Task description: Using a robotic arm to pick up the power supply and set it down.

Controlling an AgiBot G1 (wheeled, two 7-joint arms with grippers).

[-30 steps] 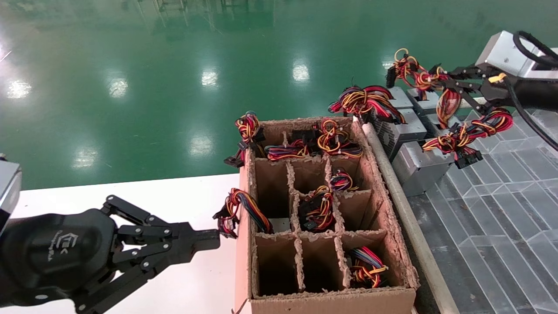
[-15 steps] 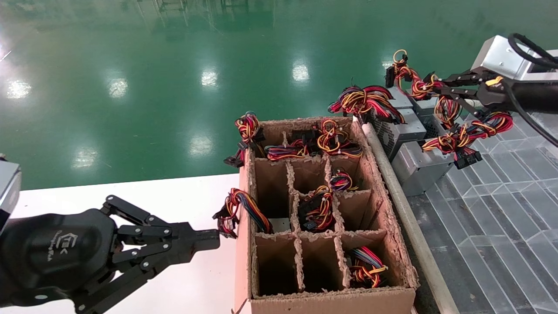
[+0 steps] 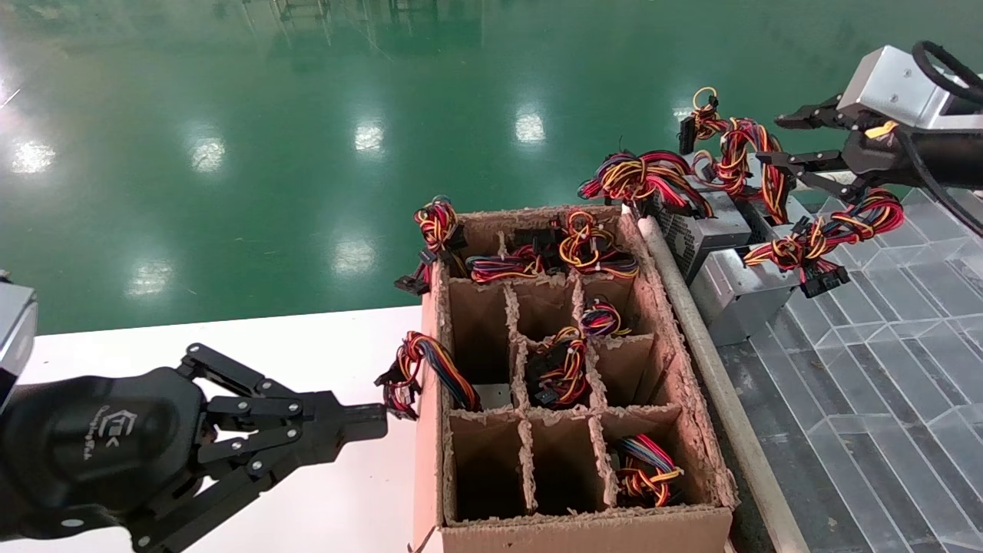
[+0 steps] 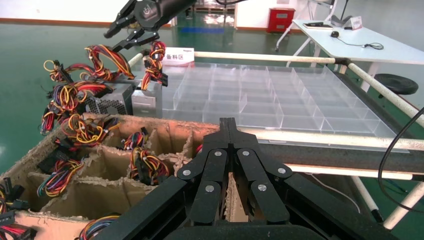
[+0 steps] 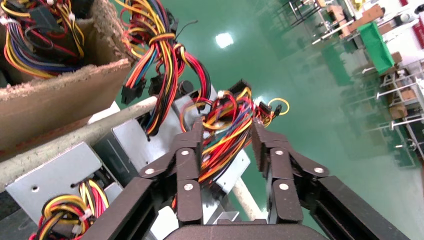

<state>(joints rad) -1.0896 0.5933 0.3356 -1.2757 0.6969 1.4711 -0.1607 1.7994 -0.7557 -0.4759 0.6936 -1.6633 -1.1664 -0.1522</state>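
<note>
Since a moment ago the right end effector (image 3: 791,138) has spread its fingers and let go of the wire bundle (image 3: 741,153) it was pinching; the loops now droop free between the separated fingers, which the right wrist view shows flanking the wires without gripping them. Largest in the scene is the clear plastic divider tray (image 3: 883,361) on the right, the place where finished units go, which is likely why the arm works there. To its left stands the brown cardboard carton (image 3: 568,530) on the white table (image 3: 307,353), its cells partitioned to keep each unit apart; several still hold wire bundles, so more picking appears to remain. The power supply (image 3: 741,296) just handled seems to be one of the silver boxes standing in a row at the tray's far-left edge, close beside the carton, though which one I cannot tell; the released wires lie over the far ones. The left end effector (image 3: 361,422) is parked over the table at near left, fingers clenched together on nothing, tips just beside a bundle (image 3: 415,369) hanging over the carton's left wall.
</note>
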